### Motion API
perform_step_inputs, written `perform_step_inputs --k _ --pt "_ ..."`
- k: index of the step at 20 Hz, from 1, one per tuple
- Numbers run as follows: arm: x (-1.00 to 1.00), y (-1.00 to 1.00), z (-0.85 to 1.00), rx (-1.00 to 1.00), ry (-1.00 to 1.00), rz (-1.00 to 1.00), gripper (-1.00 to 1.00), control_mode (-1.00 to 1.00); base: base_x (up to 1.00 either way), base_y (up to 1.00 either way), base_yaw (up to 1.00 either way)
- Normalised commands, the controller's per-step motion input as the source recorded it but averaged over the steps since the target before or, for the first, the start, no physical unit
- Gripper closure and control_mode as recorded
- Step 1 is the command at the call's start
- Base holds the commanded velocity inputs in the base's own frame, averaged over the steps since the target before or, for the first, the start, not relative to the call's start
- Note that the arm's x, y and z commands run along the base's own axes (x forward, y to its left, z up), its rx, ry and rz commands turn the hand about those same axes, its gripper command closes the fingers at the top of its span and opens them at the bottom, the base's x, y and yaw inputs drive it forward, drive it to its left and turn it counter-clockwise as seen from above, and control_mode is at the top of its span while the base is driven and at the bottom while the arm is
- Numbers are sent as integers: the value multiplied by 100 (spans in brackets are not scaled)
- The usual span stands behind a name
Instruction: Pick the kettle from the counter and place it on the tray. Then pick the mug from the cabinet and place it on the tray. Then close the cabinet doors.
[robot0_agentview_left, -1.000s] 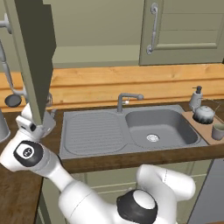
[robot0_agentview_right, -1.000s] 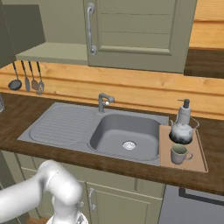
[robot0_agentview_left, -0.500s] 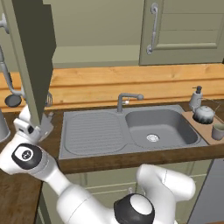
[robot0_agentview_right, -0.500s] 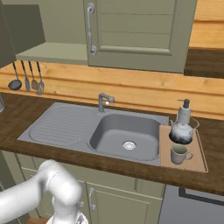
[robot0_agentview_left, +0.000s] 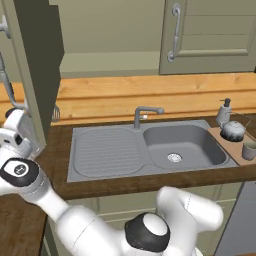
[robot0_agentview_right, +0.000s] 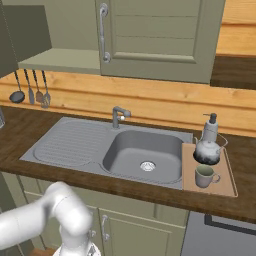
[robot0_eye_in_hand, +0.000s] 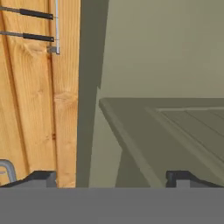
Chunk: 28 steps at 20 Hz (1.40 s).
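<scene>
**Kettle and mug on the tray; one cabinet door left to swing shut**

At the far left of the left base view I have the gripper (robot0_agentview_left: 20, 131) tucked just beside the lower edge of the open left door (robot0_agentview_left: 37, 65), which stands swung out toward me at the upper left of the frame. In the hand view the two finger tips (robot0_eye_in_hand: 41, 178) sit wide apart at the bottom corners with nothing between them, and the door's panelled face (robot0_eye_in_hand: 175, 135) runs off to the right, so I judge I am lined up to push it rather than grasp it.

Moving right, the cabinet (robot0_agentview_right: 60, 60) shows its bare shelf in the upper left of the right base view, and the right door (robot0_agentview_right: 155, 37) already lies closed beside it.

Further right, past the sink (robot0_agentview_right: 142, 152) set in the counter (robot0_agentview_right: 15, 135), the tray (robot0_agentview_right: 226, 185) carries the kettle (robot0_agentview_right: 207, 150) and, just in front of it, the mug (robot0_agentview_right: 204, 176). The soap bottle (robot0_agentview_right: 211, 127) stands behind them.
</scene>
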Motion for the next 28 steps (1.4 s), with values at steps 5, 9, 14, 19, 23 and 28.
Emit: perform_step_inputs --k 5,9,14,19,23,28 --pt "0 -2 54 0 0 0 -100 -100 0 0 0" --pt "0 -38 43 0 0 0 -100 -100 0 0 0" --pt "0 -64 29 3 0 0 -100 -100 0 0 0" --pt "10 -78 19 10 0 0 -100 -100 0 0 0" --pt "18 -82 16 13 3 0 -100 -100 0 0 0" --pt "32 -87 14 16 7 0 -100 -100 0 0 0"
